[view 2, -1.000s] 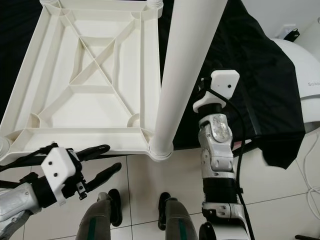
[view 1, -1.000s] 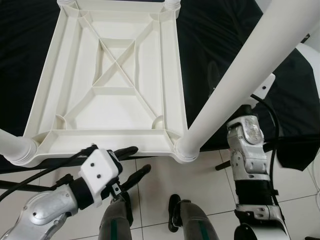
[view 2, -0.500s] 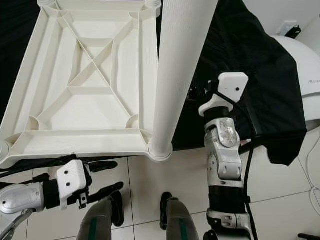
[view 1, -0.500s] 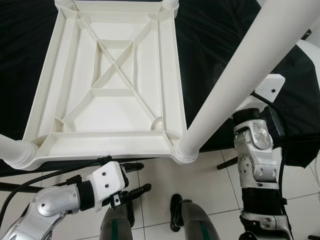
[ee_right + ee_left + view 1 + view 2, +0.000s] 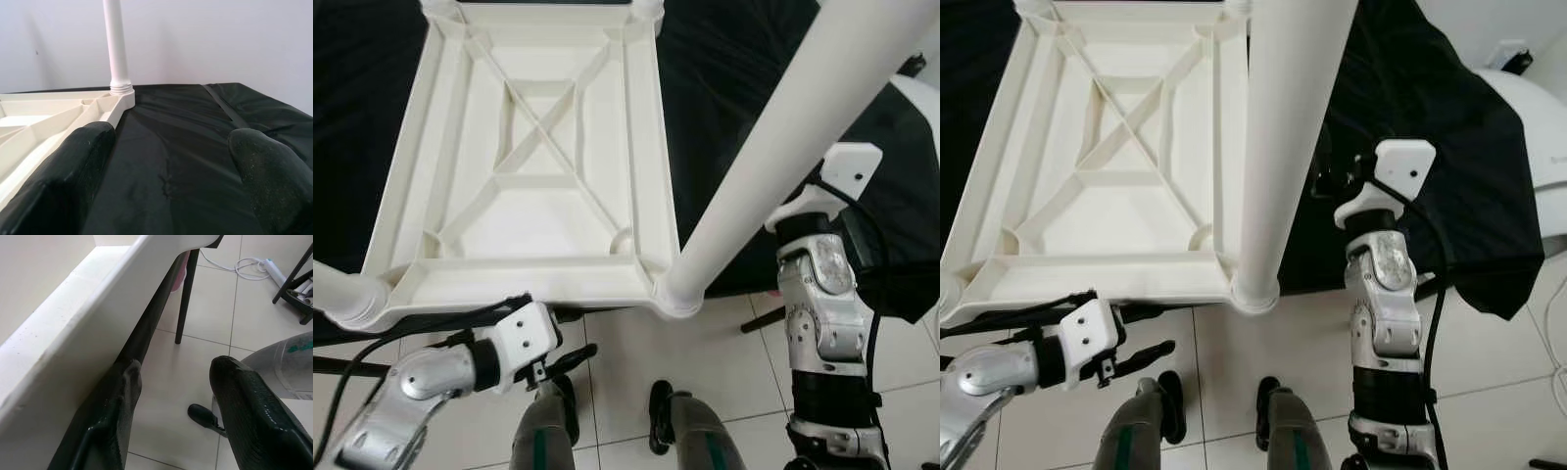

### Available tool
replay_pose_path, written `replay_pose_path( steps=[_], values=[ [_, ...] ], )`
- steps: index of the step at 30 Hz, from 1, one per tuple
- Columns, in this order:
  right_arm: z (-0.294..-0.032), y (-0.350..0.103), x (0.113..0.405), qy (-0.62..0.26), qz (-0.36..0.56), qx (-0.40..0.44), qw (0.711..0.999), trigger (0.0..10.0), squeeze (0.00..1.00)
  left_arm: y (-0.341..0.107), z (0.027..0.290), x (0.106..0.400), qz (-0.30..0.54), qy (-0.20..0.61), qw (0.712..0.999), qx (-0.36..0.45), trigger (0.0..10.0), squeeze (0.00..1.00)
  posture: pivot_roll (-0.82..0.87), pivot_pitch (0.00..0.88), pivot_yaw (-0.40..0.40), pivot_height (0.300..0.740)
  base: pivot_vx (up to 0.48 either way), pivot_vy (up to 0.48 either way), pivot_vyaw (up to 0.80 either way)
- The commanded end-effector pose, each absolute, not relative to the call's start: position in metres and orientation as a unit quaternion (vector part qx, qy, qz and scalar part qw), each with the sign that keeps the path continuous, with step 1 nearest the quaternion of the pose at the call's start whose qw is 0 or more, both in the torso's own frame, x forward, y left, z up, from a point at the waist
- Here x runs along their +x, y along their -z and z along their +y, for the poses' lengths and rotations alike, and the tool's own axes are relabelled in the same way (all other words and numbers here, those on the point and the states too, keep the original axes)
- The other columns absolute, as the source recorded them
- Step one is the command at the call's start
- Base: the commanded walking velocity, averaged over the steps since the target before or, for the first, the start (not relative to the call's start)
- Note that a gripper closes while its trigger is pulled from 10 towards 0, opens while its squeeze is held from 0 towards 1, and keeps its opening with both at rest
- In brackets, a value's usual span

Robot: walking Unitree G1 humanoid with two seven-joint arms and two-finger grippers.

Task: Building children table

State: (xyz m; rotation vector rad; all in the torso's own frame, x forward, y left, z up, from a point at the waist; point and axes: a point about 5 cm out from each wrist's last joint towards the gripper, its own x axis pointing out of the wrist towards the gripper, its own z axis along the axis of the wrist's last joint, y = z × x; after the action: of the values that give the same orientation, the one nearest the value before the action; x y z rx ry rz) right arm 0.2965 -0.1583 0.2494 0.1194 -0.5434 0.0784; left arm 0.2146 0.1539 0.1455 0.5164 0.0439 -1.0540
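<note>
Probably light, stiff, slippery upturned white ribbed plastic table [image 5: 524,186]; best gripped at the rim beside wide-spread left gripper [image 5: 181,396] fingers.

Plain indoor room, likely a home, pale glossy floor tiles [image 5: 626,343] with dark grout, bare white wall [image 5: 195,39], black cloth [image 5: 1430,166] draped over a work surface, white cable [image 5: 244,267] lying on the floor

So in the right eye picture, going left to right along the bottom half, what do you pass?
left gripper → near table leg rising from the upturned white table top → right arm → black cloth
</note>
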Motion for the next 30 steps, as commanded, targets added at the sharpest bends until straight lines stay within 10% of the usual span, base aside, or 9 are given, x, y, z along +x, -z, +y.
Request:
replay_pose_path(
  steps=[1, 13, 30],
  values=[
    [-0.160, -0.246, 0.293, -0.034, -0.263, 0.063, 0.962, 10.0, 0.00, -0.145, 0.160, 0.220, 0.022, 0.473, 0.845, 0.247, 10.0, 0.00, -0.05, 0.286, 0.001, 0.740, 0.000, 0.000, 0.00],
    [-0.157, -0.242, 0.291, -0.036, -0.254, 0.069, 0.964, 10.0, 0.00, -0.171, 0.172, 0.242, -0.018, 0.453, 0.856, 0.246, 10.0, 0.00, -0.04, 0.269, 0.001, 0.740, 0.000, 0.000, 0.00],
    [-0.159, -0.242, 0.291, -0.035, -0.248, 0.063, 0.966, 10.0, 0.00, -0.177, 0.158, 0.209, 0.013, 0.567, 0.793, 0.222, 10.0, 0.00, -0.03, 0.283, 0.008, 0.740, 0.000, 0.000, 0.00]
  ],
)
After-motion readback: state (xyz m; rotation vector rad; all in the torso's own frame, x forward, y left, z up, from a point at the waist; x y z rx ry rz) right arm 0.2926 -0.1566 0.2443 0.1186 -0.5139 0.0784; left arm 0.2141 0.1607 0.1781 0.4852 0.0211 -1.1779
